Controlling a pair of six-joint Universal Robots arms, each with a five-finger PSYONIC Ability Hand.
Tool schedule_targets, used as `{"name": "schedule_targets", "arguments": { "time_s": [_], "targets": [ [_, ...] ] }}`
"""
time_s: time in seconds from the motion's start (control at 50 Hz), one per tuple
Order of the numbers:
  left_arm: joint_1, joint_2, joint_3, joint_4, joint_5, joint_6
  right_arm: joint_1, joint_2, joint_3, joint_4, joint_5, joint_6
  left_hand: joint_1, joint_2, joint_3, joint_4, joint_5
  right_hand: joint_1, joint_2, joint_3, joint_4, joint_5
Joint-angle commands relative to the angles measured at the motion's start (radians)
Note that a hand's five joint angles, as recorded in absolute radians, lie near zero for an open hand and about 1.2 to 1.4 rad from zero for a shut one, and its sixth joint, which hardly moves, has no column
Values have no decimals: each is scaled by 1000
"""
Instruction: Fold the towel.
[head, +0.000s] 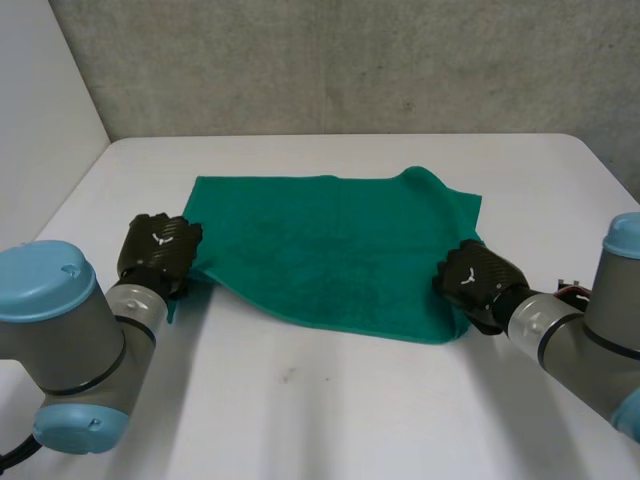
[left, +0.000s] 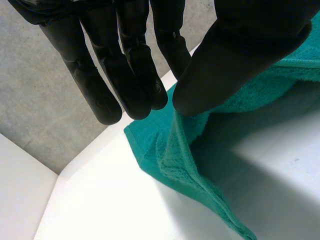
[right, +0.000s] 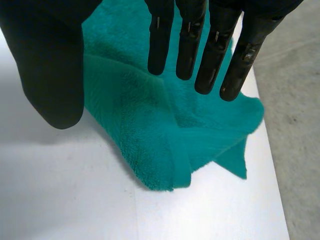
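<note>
The green towel (head: 330, 250) is lying spread out on the white counter (head: 300, 400), just above the centre of the head view. It is roughly rectangular, and its terry surface is looking nubbly. The far edge is running fairly straight. The upper right corner is bunching into a small hump, and the near edge is slanting down toward the lower right.

The left robot hand (head: 158, 250) is sitting at the towel's near left corner, at the left of the frame. Its wrist view is showing it pinching the cloth between the thumb and straight fingers. The held edge is hanging clear of the counter with shadow under it, and the hem is trailing down from the thumb.

The right robot hand (head: 475, 280) is sitting over the near right corner, right of centre. Its fingers are staying straight and spread with the thumb well apart, gripping nothing. Beyond its fingertips that corner is lying doubled over itself in a thick fold, with a pointed flap sticking out.

The left hand is covering the tip of the near left corner, and a sliver of green is peeking out below it. I cannot tell whether the right palm is actually touching the cloth.
</note>
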Motion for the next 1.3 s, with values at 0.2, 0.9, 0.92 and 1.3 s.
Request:
{"name": "schedule_targets", "arguments": {
  "time_s": [0.2, 0.9, 0.92, 1.3],
  "targets": [
    [5, -7, 0, 0, 4, 2, 9, 170, -136, 6, -17, -104, 260, 199, 203, 202, 219, 216, 149, 156, 155, 155],
    [144, -131, 66, -95, 228, -55, -68, 78, -150, 6, 147, 743, -635, -696, -692, -693, -676, 935, 868, 875, 874, 873],
    [149, -134, 66, -95, 229, -58, -76, 78, -150, 6, 147, 746, -635, -696, -692, -693, -676, 935, 868, 875, 874, 873],
    [206, -147, 112, -95, 214, -56, -134, 6, -144, 9, 147, 830, 260, 199, 203, 202, 219, 935, 868, 875, 874, 873]
  ]
}}
